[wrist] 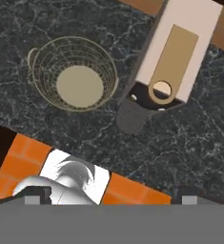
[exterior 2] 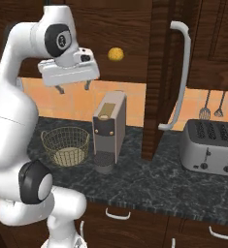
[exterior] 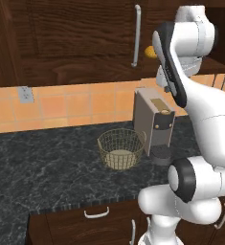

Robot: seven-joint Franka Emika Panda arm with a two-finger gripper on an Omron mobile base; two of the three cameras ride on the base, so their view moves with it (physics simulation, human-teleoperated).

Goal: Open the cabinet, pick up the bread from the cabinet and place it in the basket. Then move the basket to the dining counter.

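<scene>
We held our gripper [exterior 2: 73, 88] wide open and empty above the worktop [exterior 2: 149, 179], the bread [exterior 2: 116, 54] at its two o'clock, the basket [exterior 2: 65, 145] at six.

The white arm [exterior 2: 11, 106] rises from its base, bends at a dark elbow joint and reaches up high. Its wrist turns the hand level, so the gripper [exterior 2: 74, 87] points straight down, its two short fingers [exterior 2: 60, 89] spread wide apart and holding nothing.

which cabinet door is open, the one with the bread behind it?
The right-hand cabinet door, swung out edge-on beside the toaster; the bread sits on the shelf it exposes. The other door is closed.
</scene>
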